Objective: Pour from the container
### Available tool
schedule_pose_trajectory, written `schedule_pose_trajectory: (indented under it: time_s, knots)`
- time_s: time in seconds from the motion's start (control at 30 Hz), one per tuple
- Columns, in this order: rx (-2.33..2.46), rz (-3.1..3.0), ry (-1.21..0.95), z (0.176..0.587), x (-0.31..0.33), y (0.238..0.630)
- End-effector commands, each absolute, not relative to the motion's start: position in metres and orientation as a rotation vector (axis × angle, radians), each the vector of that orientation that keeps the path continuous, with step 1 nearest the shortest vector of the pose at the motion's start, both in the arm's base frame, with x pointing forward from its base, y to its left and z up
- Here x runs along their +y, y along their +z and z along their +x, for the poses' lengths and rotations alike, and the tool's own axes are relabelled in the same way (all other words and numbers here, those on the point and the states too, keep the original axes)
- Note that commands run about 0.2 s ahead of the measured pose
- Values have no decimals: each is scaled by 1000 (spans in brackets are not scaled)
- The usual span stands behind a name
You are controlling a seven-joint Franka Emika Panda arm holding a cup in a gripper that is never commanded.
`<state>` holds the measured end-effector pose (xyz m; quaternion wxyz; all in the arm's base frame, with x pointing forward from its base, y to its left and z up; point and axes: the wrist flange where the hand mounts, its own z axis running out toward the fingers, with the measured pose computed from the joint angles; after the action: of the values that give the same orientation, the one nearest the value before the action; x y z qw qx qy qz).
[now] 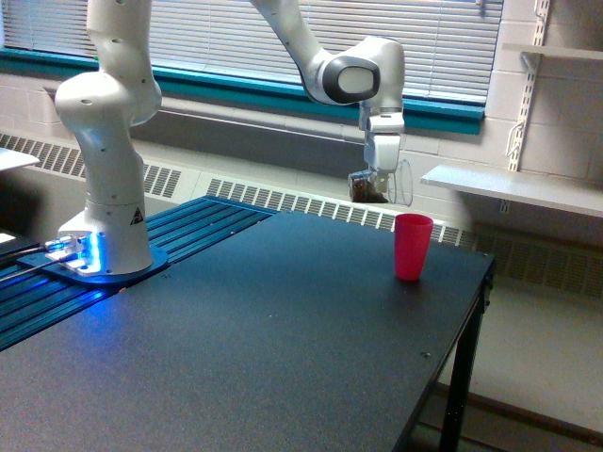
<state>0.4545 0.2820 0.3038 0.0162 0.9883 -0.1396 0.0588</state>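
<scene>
The container (384, 185), a small clear cup, is held in the air above the far part of the black table (283, 330), tipped well onto its side so that its open mouth is turned toward the exterior view's right. Brown granular matter is seen through its walls, gathered at the closed end on the exterior view's left. It is grasped by the gripper (382, 169), whose fingers are closed against the cup from above; the finger pads themselves are too small to be made out clearly. The container is positioned above and slightly to the exterior view's left of the pink cup (413, 246), with clear air between the two. The pink cup is stood upright on the table near the far edge on the exterior view's right, its mouth open upward. The white arm (353, 80) is seen bent down from the top of the frame, and its base (104, 188) is mounted on a blue ribbed platform (188, 235) at the exterior view's left, where a blue light is lit. Behind the table a radiator grille (283, 200), a window with blinds (217, 38) and a white wall shelf (513, 185) are seen.
</scene>
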Motion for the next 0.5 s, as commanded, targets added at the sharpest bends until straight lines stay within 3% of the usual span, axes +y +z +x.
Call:
schedule_pose_trajectory:
  time_s: [0.03, 0.5]
  knots:
    - [-325, 3061, 154, 458, 296, 303]
    - [-273, 3007, 81, 475, 296, 289]
